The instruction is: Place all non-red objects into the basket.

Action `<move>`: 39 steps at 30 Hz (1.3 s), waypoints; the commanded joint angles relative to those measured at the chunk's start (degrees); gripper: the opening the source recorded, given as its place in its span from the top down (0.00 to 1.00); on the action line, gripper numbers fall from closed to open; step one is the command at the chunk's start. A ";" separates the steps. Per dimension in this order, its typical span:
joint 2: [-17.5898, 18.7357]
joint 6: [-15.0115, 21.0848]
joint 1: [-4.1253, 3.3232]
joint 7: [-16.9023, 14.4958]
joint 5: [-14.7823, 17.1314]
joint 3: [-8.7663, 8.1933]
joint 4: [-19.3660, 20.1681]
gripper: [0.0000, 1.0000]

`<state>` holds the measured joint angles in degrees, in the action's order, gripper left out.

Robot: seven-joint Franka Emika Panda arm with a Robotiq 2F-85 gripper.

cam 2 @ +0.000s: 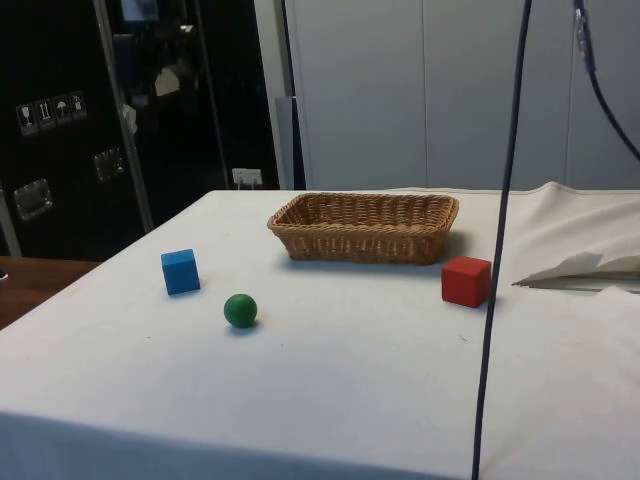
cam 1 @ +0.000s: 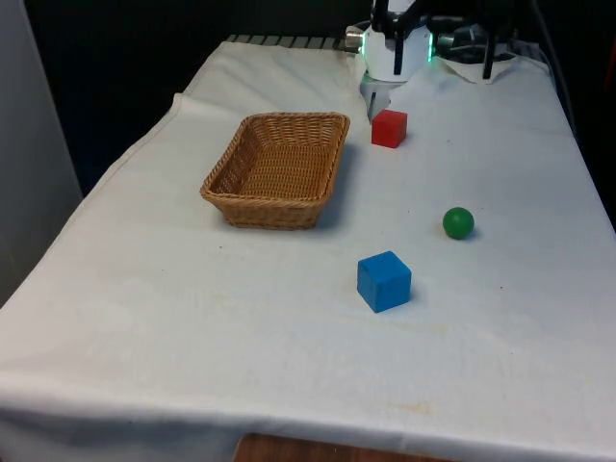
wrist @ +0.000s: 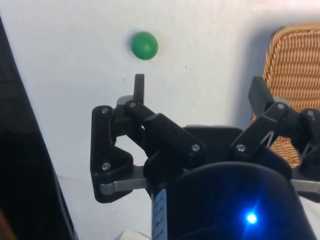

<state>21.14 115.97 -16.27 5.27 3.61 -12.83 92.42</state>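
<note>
1. Gripper: seen in the wrist view with its 2 black fingers spread wide apart and nothing between them; in the front view it hangs at the table's far end, just behind the red cube.
2. Wicker basket: rectangular, woven, sitting on the white cloth with nothing inside (its floor shows plainly in the front view).
3. Red cube: in the front view at about 2 o'clock from the basket, close to its far corner but not touching.
4. Green ball: in the front view at about 4 o'clock from the basket, well apart from it; it lies on the cloth at roughly 5 o'clock from the red cube.
5. Blue cube: in the front view at about 5 o'clock from the basket and 8 o'clock from the green ball, resting on the cloth.
6. Side view: blue cube and green ball lie near each other, with the basket beyond them and the red cube just beside the basket.
</note>
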 commanded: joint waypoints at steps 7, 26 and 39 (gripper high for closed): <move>2.12 2.41 0.34 0.80 2.06 -0.17 -0.23 0.00; 9.68 7.62 0.34 5.79 2.75 0.46 -2.98 0.00; 13.98 10.08 0.57 8.42 3.27 0.06 -3.90 0.00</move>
<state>35.12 126.05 -15.70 13.69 6.88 -12.78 88.52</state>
